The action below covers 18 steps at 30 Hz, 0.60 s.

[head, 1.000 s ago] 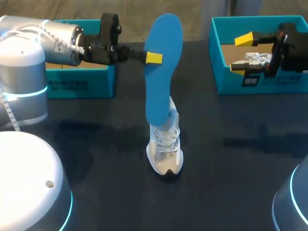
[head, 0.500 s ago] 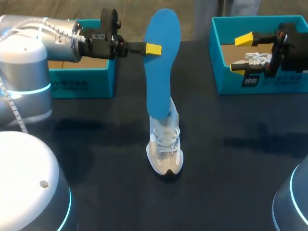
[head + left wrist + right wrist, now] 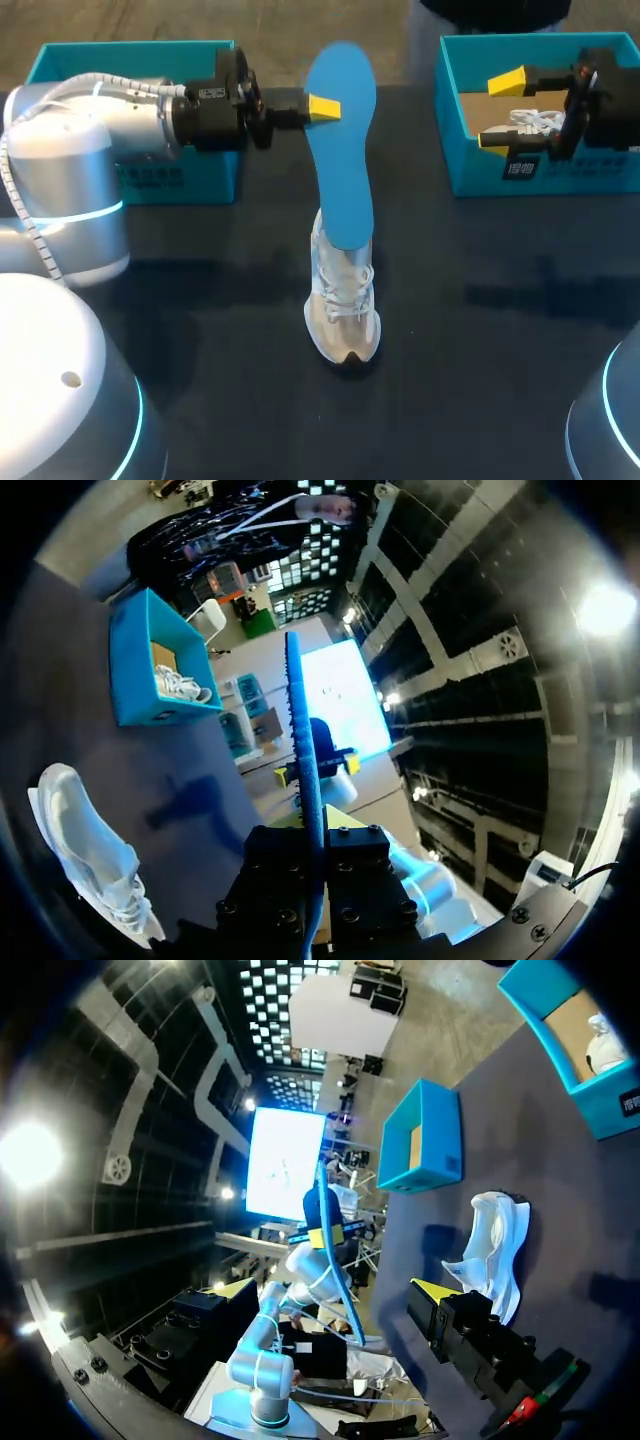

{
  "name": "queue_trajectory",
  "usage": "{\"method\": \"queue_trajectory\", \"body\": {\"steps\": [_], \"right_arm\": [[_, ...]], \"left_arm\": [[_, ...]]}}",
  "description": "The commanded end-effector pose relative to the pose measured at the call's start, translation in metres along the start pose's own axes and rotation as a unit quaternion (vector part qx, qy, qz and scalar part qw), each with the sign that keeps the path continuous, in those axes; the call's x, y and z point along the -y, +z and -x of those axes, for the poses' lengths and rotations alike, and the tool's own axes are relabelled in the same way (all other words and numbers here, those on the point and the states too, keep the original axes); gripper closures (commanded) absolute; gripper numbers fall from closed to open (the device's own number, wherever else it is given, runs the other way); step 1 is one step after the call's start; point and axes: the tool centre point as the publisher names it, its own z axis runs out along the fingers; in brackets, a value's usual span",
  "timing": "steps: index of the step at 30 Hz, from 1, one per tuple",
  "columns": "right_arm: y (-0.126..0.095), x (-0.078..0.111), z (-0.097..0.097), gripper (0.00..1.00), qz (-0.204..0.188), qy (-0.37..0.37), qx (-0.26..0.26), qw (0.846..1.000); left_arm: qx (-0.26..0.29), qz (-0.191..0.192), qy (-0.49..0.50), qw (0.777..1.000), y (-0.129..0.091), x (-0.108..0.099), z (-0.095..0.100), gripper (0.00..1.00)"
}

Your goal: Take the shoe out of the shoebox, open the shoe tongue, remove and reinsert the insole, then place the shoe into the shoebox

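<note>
Your left gripper (image 3: 323, 107) clamps the blue insole (image 3: 342, 170), held in the air well above the shoe (image 3: 343, 305); your right gripper (image 3: 500, 112) gapes wide, empty.

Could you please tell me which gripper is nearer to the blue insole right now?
Left. The left gripper grips the blue insole near its far end; the right gripper hangs open over the right-hand shoebox, well off to the side.

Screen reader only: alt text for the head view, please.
The left gripper holds a blue insole roughly level by its far part, its near end high above a white shoe standing on the table. The right gripper hangs open over the right teal shoebox, which holds another white shoe; a second teal shoebox sits behind the left arm.
</note>
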Motion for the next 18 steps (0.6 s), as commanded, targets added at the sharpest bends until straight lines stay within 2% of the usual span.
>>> {"method": "queue_trajectory", "body": {"steps": [1, 7, 12, 18], "right_arm": [[0.001, 0.000, 0.000, 0.00, 0.000, 0.001, 0.001, 1.000], [0.001, 0.000, 0.000, 0.00, 0.000, 0.001, 0.001, 1.000], [0.012, -0.001, -0.012, 0.00, -0.002, 0.011, 0.089, 0.996], [0.021, 0.001, -0.025, 0.00, 0.004, 0.017, 0.162, 0.987]], "left_arm": [[0.001, -0.003, -0.037, 0.999, -0.001, -0.002, 0.004, 1.00], [0.012, 0.002, -0.088, 0.996, -0.003, -0.003, 0.009, 1.00], [0.011, -0.003, -0.103, 0.995, -0.001, -0.003, 0.010, 1.00], [0.009, -0.010, -0.106, 0.994, -0.001, -0.002, 0.011, 1.00]]}}
